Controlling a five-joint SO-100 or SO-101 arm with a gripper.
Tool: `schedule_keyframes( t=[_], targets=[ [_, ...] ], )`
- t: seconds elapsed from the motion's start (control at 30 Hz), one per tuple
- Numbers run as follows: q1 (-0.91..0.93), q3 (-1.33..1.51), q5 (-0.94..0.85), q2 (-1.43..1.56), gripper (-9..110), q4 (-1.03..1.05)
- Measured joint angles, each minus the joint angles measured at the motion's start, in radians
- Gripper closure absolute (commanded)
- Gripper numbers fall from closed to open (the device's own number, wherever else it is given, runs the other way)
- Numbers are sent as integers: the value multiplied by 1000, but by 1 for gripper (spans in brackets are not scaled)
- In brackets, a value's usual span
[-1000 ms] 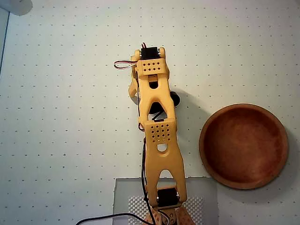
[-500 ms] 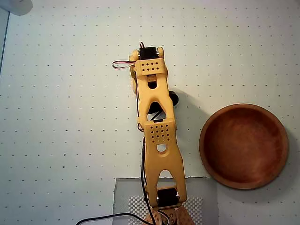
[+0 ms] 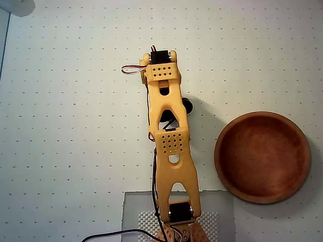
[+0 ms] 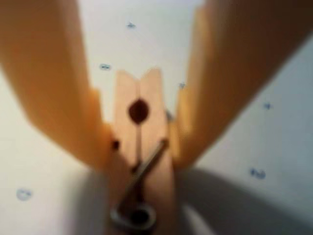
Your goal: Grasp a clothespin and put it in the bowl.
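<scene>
In the wrist view a light-tan wooden clothespin (image 4: 142, 122) with a metal spring lies on the white dotted table. My gripper (image 4: 142, 147) is shut on the clothespin, one orange finger (image 4: 54, 88) pressing each of its long sides. In the overhead view the orange arm (image 3: 169, 136) reaches up the middle of the table and hides both the gripper and the clothespin beneath its wrist. The reddish-brown wooden bowl (image 3: 262, 157) sits to the right of the arm, near the lower right, with nothing in it.
The arm's base stands on a grey plate (image 3: 136, 206) at the bottom edge of the overhead view. A pale rounded object (image 3: 15, 6) pokes in at the top left corner. The white dotted mat (image 3: 65, 126) covers the table.
One second ago a finger stuck out to the left of the wrist in the overhead view. It has since swung in under the arm, so the gripper has shut.
</scene>
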Motion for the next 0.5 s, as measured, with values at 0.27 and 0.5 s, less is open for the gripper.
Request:
schedule_keyframes(
  t=[0.27, 0.5],
  targets=[
    [2, 0, 3, 41, 105, 25],
    [17, 0, 123, 316, 105, 146]
  ],
)
